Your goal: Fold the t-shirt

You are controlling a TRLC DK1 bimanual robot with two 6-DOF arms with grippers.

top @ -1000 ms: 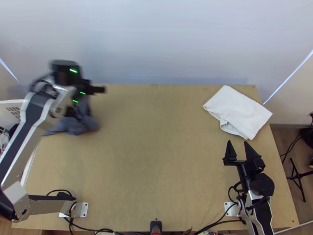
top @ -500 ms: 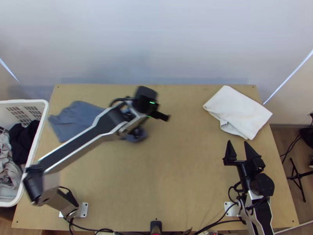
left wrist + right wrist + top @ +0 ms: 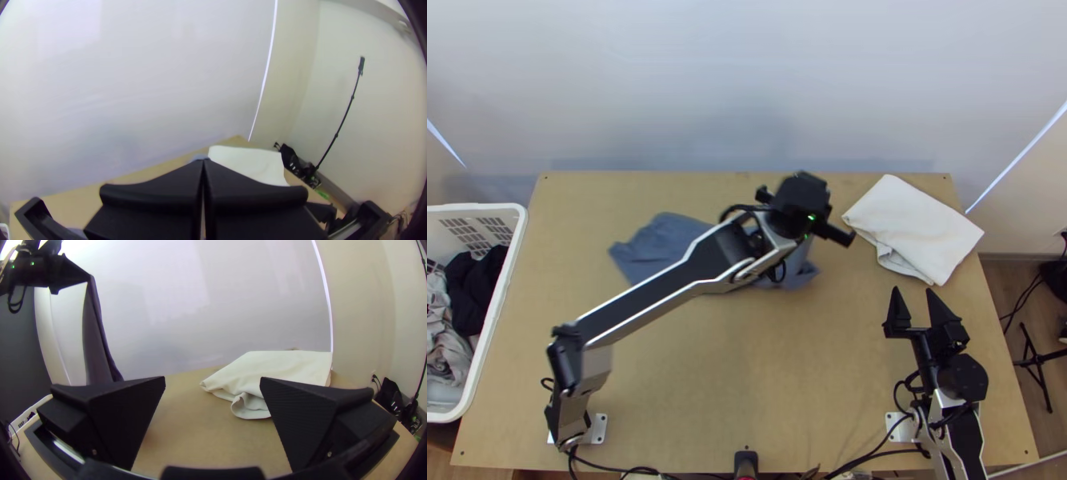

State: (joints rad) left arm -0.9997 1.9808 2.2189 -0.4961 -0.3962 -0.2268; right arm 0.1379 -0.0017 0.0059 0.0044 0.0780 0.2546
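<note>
T-shirt (image 3: 659, 244) partly hidden, basket (image 3: 475, 208) cut off

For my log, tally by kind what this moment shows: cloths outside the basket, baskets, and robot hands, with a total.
Cloths outside the basket: 2 (blue-grey cloth, held up by the left hand; white cloth, lying folded)
Baskets: 1 (white basket)
Robot hands: 2 (left hand, right hand)
Total: 5

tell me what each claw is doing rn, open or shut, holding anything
Left claw: closed, holding the blue-grey cloth, which hangs from its tips.
Right claw: open, holding nothing.
</note>
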